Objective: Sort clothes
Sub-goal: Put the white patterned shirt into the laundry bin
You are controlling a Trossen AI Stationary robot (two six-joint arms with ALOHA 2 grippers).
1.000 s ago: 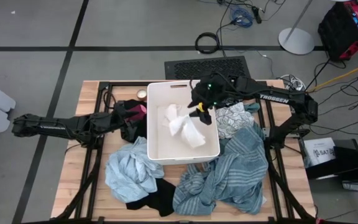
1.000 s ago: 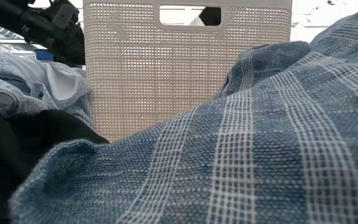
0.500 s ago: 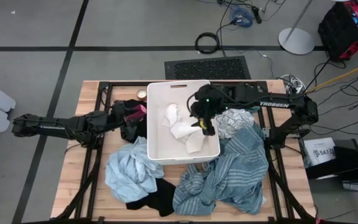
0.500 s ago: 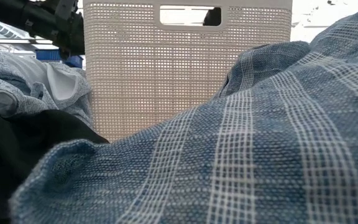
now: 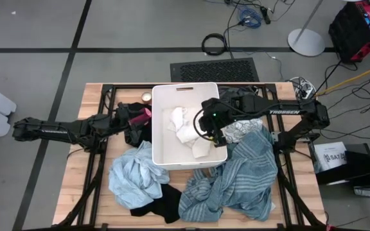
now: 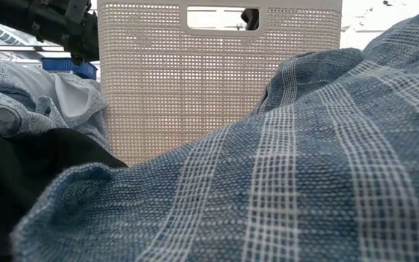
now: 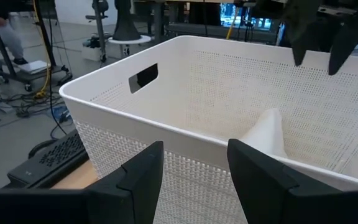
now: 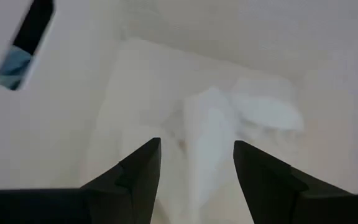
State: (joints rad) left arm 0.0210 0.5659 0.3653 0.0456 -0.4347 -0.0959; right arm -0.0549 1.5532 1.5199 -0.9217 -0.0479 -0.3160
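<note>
While left pincer (image 7: 191, 171) waits spread beside bin (image 5: 162, 102), right pincer (image 8: 194, 165) hangs spread, empty, over white garment (image 5: 188, 131)

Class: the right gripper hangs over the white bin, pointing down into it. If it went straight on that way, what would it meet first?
Most likely the white garment lying in the bin: it sits right ahead of the right gripper, whose jaws stand open. Depth is hard to judge.
</note>
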